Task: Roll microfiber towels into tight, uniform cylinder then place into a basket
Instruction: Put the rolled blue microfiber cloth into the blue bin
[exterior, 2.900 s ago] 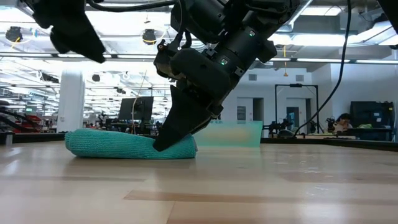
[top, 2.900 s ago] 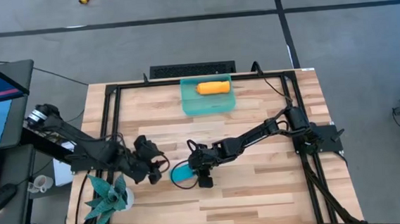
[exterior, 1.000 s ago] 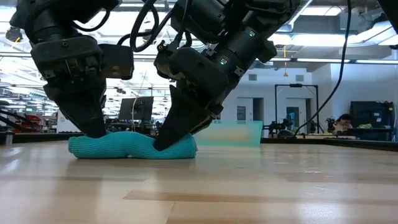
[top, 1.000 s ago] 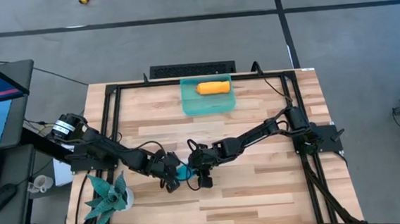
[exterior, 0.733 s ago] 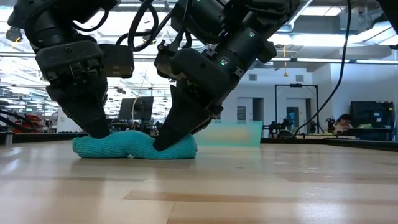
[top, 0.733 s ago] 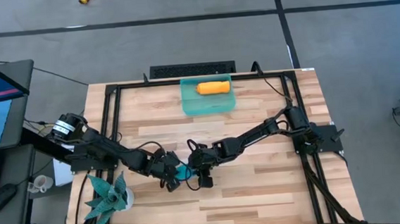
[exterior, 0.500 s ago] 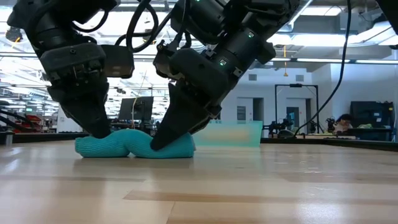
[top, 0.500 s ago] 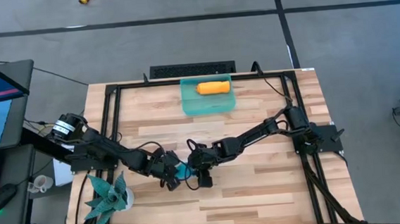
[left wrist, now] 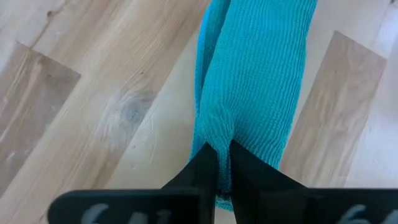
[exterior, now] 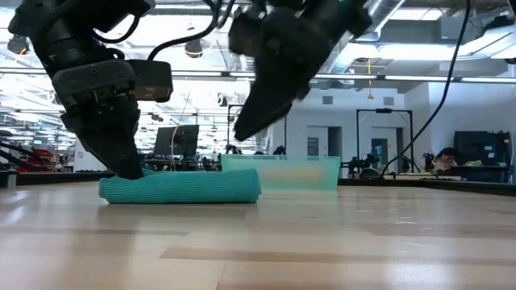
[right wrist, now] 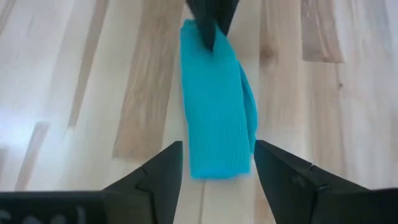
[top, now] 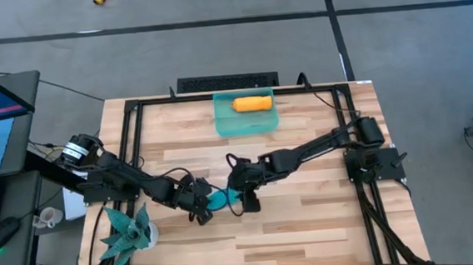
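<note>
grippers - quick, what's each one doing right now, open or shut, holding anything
Left gripper: shut on one end of the rolled teal towel.
Right gripper: open, holding nothing, lifted above the towel's other end.

You have a desk (top: 309, 219) of pale wood planks, smooth with a light satin sheen, its grain and darker knots plain in the wrist views. The teal towel (left wrist: 261, 87) is soft cloth with a fine ribbed, knitted-looking weave, matt all over; the orange towel (top: 252, 105) reads as the same matt cloth. The basket (top: 223, 125) is translucent sea-green plastic, smooth and slightly glossy. Your left gripper's fingers (left wrist: 245, 177) and the right gripper's fingers (right wrist: 286, 180) look like hard, dark, matt plastic. The black frame (top: 137, 144) around the desk looks like matt metal.
</note>
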